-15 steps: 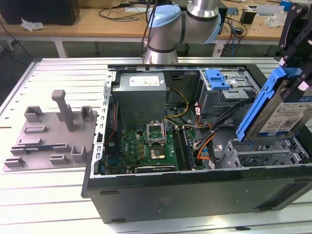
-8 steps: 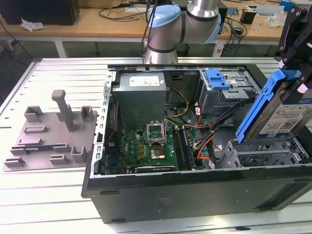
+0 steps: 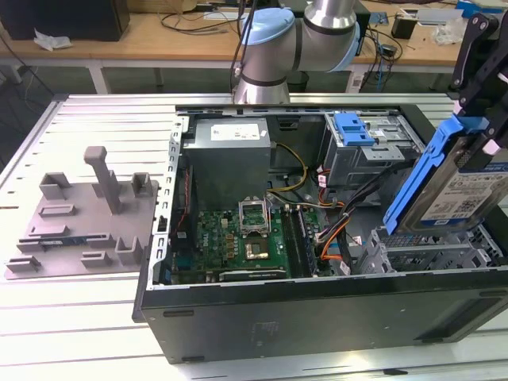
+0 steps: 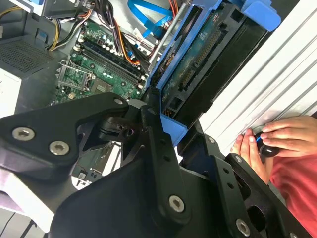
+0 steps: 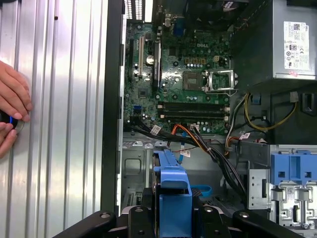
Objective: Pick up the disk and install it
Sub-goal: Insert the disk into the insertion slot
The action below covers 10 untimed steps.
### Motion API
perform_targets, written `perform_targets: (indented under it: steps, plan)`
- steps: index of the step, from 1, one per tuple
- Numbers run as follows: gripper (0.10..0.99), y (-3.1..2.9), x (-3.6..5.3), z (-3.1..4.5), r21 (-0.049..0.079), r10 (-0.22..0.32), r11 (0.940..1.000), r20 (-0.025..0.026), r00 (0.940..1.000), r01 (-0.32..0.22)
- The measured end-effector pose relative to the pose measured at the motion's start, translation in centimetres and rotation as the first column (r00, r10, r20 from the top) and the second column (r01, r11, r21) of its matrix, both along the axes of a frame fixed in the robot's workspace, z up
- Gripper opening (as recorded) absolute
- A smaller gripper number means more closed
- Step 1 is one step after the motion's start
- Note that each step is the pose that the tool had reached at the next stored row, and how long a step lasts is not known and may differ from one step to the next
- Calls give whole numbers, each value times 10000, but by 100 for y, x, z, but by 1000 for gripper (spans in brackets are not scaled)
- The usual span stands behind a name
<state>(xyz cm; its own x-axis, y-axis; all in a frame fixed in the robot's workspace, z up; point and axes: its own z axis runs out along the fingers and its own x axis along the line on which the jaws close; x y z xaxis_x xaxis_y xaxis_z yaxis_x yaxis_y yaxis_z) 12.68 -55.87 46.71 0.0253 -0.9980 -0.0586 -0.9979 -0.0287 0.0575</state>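
One flat, blue-framed disk [image 3: 464,186] in claw [image 3: 479,111]

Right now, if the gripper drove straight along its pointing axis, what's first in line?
Probably the grey drive cage in the case, met by the lower end of the disk held in the gripper; depth is unclear.

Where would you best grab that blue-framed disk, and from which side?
By the blue carrier frame at its upper end, from above, across the thin edges. The gripper holds the disk that way, tilted over the open case: the narrow thickness fits between its jaws, and the lower end is free.
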Motion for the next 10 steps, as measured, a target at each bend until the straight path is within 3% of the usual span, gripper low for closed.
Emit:
perform_targets:
  steps: [10]
  plan:
    - [369,0,0,-47,0,0,10000,0,10000,0]
